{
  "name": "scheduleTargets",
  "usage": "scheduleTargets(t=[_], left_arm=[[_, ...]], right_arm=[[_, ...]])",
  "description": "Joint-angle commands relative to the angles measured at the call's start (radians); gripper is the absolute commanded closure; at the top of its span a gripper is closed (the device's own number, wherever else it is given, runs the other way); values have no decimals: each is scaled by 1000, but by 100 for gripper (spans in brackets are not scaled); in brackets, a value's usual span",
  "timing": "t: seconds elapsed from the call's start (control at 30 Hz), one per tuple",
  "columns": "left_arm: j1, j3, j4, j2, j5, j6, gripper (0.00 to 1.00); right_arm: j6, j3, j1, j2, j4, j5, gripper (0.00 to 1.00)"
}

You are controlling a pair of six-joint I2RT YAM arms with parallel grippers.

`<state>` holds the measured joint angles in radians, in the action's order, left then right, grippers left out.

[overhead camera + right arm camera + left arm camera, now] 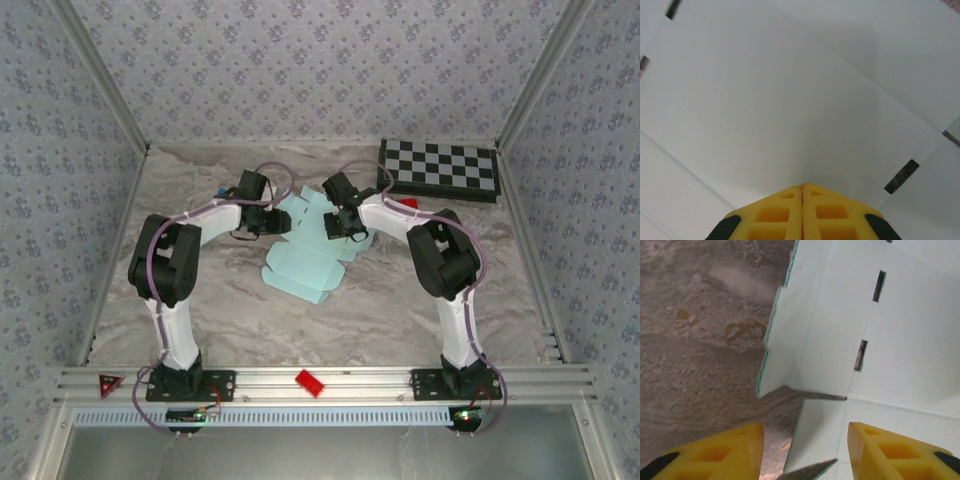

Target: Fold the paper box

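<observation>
The paper box [305, 265] is a pale mint die-cut sheet lying mid-table, with some flaps partly raised. My left gripper [266, 222] is at its left edge. In the left wrist view the left gripper [806, 434] is open, its yellow fingers [735, 450] apart on either side of a small side flap [820, 435], with gaps on both sides. The sheet [910, 340] with its slots fills the right of that view. My right gripper [345, 230] sits over the sheet's upper middle. Its tips [802, 186] are shut, with nothing between them, close against a card panel [790, 100].
A black-and-white chessboard [442, 168] lies at the back right, with a small red object [410, 203] beside its near edge. A red block [309, 382] rests on the front rail. Marbled tabletop [700, 365] lies bare left of the sheet.
</observation>
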<state>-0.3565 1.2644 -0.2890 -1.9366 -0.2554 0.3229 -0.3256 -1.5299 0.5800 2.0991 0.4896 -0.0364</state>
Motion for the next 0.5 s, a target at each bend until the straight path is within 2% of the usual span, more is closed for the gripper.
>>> scheduleTargets(t=[0.0, 0.13, 0.47], left_arm=[[7, 33, 26, -28, -73, -17, 55], [7, 32, 32, -30, -119, -13, 61], [7, -46, 20, 52, -115, 6, 73]], right_arm=[[-11, 14, -3, 22, 13, 7, 92], [-2, 14, -2, 32, 9, -1, 92], [61, -35, 42, 68, 60, -44, 93]])
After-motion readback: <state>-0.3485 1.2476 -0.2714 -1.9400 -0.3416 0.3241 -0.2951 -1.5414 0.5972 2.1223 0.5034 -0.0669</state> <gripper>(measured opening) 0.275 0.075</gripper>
